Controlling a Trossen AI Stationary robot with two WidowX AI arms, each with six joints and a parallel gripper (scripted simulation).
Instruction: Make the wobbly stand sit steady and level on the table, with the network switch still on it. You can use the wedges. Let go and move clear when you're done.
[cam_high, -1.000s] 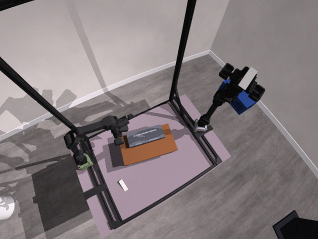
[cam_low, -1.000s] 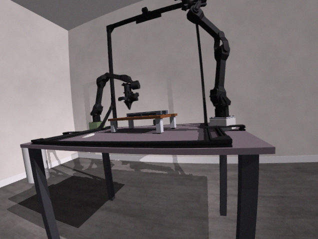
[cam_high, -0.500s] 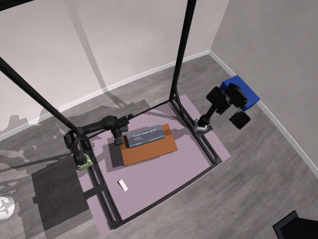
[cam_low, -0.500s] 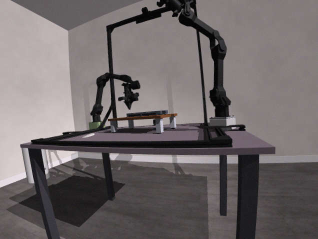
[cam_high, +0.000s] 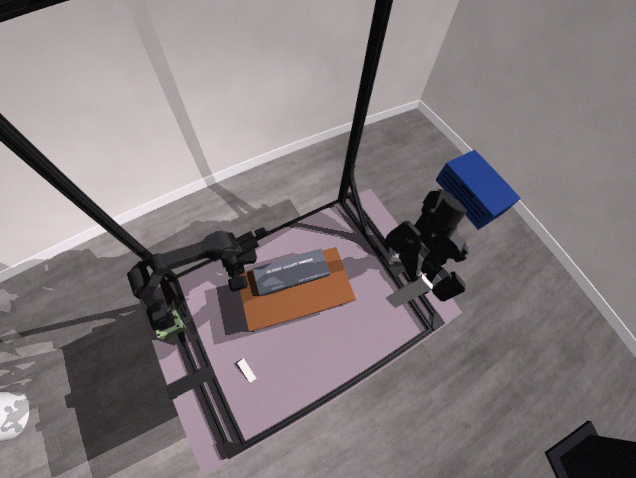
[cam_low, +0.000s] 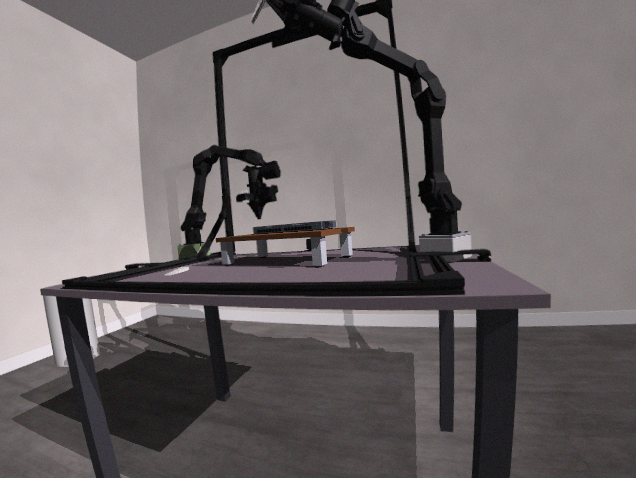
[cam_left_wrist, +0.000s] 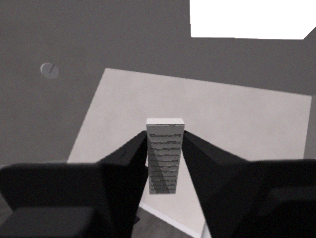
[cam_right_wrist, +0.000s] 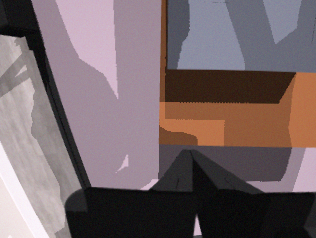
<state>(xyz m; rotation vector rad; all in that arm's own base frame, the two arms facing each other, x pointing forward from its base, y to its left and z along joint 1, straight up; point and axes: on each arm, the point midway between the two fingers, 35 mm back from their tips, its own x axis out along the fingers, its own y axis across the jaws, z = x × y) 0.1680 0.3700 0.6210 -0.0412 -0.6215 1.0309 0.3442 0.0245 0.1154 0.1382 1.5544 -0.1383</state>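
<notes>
The stand (cam_high: 298, 295) has an orange top on white legs and stands mid-table, with the grey network switch (cam_high: 290, 271) lying on it. In the exterior view the stand (cam_low: 285, 234) and the switch (cam_low: 294, 225) show side-on. My left gripper (cam_left_wrist: 164, 135) is raised high above the table and is shut on a grey ribbed wedge (cam_left_wrist: 164, 157); this wedge also shows in the top view (cam_high: 408, 292). My right gripper (cam_high: 237, 281) (cam_right_wrist: 188, 156) is shut and empty, hovering above the stand's end edge. A second white wedge (cam_high: 245, 370) lies flat on the table near the front.
A black frame (cam_high: 359, 102) with tall posts rims the table. A blue box (cam_high: 478, 187) is by the wall beyond the table. A dark object (cam_high: 591, 452) sits on the floor at the lower right.
</notes>
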